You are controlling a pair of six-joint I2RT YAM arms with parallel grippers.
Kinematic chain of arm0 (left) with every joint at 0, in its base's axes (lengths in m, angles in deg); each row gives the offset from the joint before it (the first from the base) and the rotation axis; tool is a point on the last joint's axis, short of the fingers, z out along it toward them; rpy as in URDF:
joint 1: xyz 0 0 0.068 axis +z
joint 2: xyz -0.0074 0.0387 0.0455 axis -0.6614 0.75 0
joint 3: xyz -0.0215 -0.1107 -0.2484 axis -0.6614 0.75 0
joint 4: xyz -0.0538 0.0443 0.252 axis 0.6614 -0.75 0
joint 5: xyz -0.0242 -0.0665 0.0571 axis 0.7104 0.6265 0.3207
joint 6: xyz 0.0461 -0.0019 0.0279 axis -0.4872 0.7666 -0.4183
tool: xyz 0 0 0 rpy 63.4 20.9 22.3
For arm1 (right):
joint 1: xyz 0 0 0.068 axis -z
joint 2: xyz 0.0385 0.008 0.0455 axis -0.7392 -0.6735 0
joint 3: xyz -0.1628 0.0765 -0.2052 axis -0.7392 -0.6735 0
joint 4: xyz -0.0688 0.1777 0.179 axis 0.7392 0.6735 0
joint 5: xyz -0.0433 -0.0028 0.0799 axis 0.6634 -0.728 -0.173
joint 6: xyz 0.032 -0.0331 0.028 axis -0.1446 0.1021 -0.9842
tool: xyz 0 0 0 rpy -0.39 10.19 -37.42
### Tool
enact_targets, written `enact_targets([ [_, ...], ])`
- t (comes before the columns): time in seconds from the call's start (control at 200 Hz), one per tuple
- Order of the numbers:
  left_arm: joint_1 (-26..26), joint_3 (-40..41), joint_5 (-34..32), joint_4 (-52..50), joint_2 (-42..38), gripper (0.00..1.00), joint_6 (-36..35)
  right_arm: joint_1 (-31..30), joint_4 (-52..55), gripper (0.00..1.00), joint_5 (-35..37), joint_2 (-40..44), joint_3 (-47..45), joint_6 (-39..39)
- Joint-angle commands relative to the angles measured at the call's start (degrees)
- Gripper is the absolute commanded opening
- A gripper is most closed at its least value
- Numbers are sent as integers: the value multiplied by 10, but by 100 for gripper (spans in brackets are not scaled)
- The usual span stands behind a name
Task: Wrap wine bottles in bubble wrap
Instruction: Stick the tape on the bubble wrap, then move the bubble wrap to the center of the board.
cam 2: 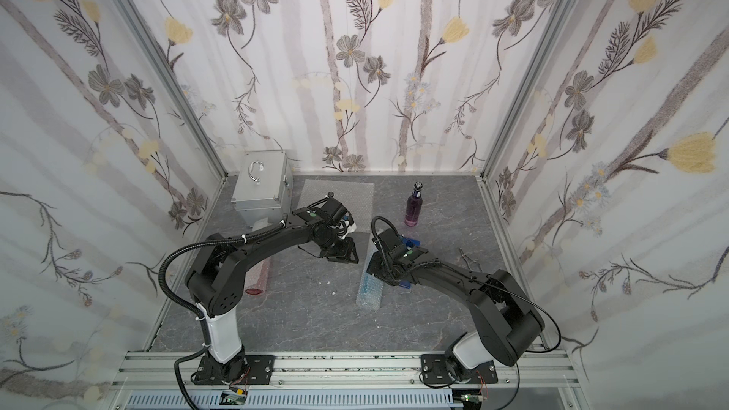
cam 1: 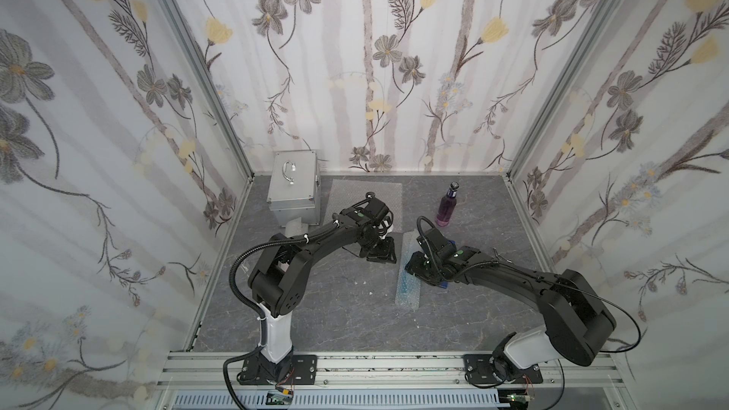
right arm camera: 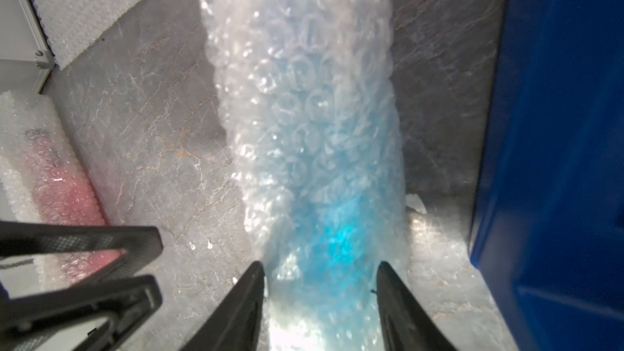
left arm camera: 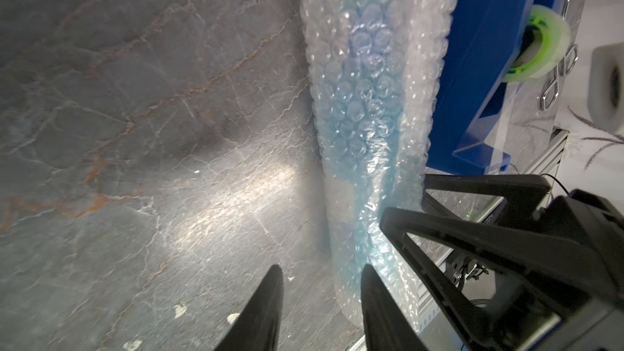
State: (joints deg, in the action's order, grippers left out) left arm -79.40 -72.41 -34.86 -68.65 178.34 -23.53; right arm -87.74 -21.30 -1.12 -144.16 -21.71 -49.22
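Note:
A blue wine bottle rolled in bubble wrap lies on the table between the two arms. In the right wrist view my right gripper is shut on this bundle, a finger pressed against each side. My left gripper is open beside the bundle; one fingertip overlaps its edge and bare table shows between the fingers. The purple bottle stands unwrapped at the back. A red bottle in bubble wrap lies by the left arm. A flat bubble wrap sheet lies at the back.
A silver metal case stands in the back left corner. A blue tape dispenser with a tape roll sits right beside the blue bundle, under the right arm. A metal wire tool lies near the right wall.

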Motion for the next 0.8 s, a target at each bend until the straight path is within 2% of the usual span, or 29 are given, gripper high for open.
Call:
enact_targets([
  [0.0, 12, 9, -15, 8, -22, 43, -12, 3, 35, 58, 22, 37, 12, 10],
  [0.175, 44, 35, -36, 22, -74, 53, -30, 18, 44, 62, 20, 21, 31, 42],
  [0.445, 117, 87, -57, 53, -166, 74, -69, 18, 16, 67, -6, -90, 56, 68],
  [0.58, 149, 107, -86, 57, -208, 79, -117, -2, -11, 63, -33, -122, 67, 67],
  [0.794, 223, 114, -86, 61, -242, 79, -115, -39, -52, 53, -77, -177, 119, 43],
])
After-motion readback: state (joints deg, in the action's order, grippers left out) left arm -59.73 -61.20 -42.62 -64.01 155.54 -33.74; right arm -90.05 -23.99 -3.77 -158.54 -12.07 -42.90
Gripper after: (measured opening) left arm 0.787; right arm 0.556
